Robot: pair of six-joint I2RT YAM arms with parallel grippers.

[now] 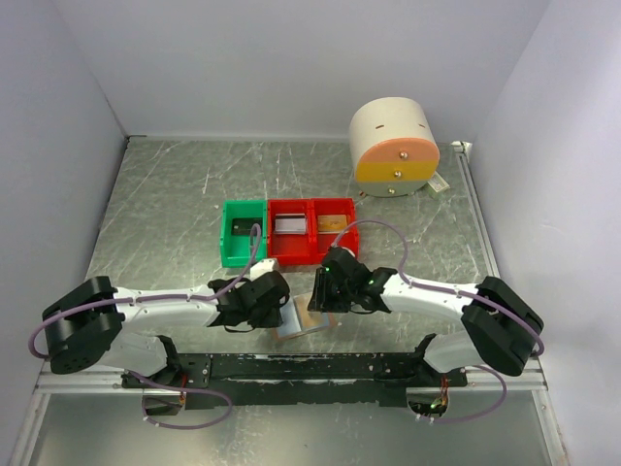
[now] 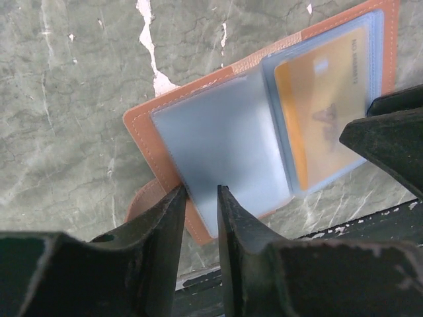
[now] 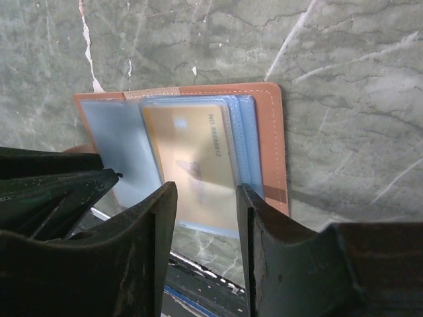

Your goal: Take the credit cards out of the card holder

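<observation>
Left pincer perhaps nipping card holder, gold card seen in all views

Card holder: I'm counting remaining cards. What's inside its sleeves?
A gold card sits in the right front sleeve; the left sleeve looks empty. Sleeves behind the gold card are covered.

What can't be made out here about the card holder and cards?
- Left wrist view: whether the left gripper pinches the empty sleeve; its fingers hide the sleeve's near edge.
- Both wrist views: any cards under the gold card; stacked sleeves cover them.
- Top view: card holder partly covered by the left gripper and right gripper.
- Gold card's print: blurred.
</observation>
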